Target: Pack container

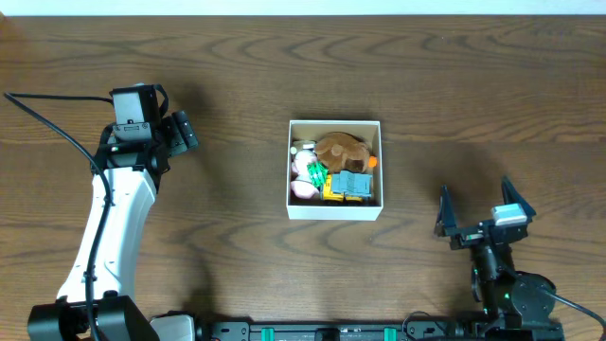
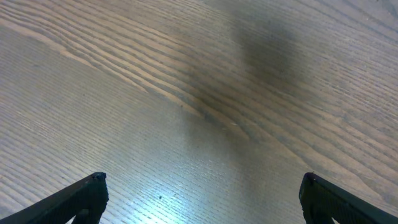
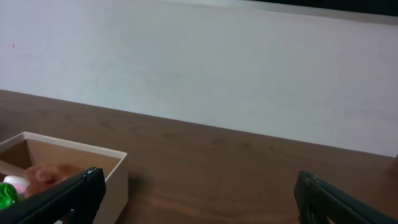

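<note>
Left end effector [image 1: 182,131] and right end effector [image 1: 476,206] both gaped wide and held nothing, well apart from the container [image 1: 334,210], which sat on the table [image 1: 237,57] between them, holding a brown plush [image 1: 341,149] and other small toys.

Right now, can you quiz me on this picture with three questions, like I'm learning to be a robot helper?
1. True or false: the left gripper is holding a toy.
2. Fill in the word: the right gripper has its jaws ___.
3. Pick one: where is the brown plush toy?
A. in the left gripper
B. in the container
C. in the right gripper

Key: 1 false, it is open and empty. 2 open. 3 B, it lies among the other toys.
</note>
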`<state>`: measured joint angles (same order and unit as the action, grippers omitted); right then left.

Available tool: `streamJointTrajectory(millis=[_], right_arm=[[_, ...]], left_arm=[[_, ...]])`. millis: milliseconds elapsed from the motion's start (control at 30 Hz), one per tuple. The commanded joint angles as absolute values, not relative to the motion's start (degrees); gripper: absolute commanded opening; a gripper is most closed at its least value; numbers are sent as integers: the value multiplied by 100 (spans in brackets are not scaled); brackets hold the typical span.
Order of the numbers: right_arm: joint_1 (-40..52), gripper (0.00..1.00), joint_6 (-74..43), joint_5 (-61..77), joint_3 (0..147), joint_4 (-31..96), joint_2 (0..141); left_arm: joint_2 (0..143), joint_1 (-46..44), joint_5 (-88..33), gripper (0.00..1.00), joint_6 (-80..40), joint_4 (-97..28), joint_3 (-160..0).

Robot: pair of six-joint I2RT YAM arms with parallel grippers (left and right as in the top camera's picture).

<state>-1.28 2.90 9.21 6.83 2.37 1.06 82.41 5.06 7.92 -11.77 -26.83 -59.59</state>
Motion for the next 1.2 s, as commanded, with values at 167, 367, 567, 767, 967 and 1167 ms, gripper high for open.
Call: streamJointTrajectory(millis=[167,367,567,767,967,1167], right_arm=[[-185,99,-5,882,576,626,32],[-187,99,-36,814,576,1188,32],[-187,99,-34,790,576,1798,32],[-187,99,14,690,578,1903,32],[-187,99,5,690,578,1896,32],[-187,99,5,690,578,1896,32]], left_arm=[[8267,519,860,98,-1125,-2698,-6018],[8270,519,860,98,-1127,-2698,-6018],[8270,519,860,98,-1125,-2698,-6018],[8270,519,860,98,-1125,-2698,-6018],[8270,519,860,98,-1125,-2698,-6018],[8270,519,860,98,-1125,-2698,-6018]])
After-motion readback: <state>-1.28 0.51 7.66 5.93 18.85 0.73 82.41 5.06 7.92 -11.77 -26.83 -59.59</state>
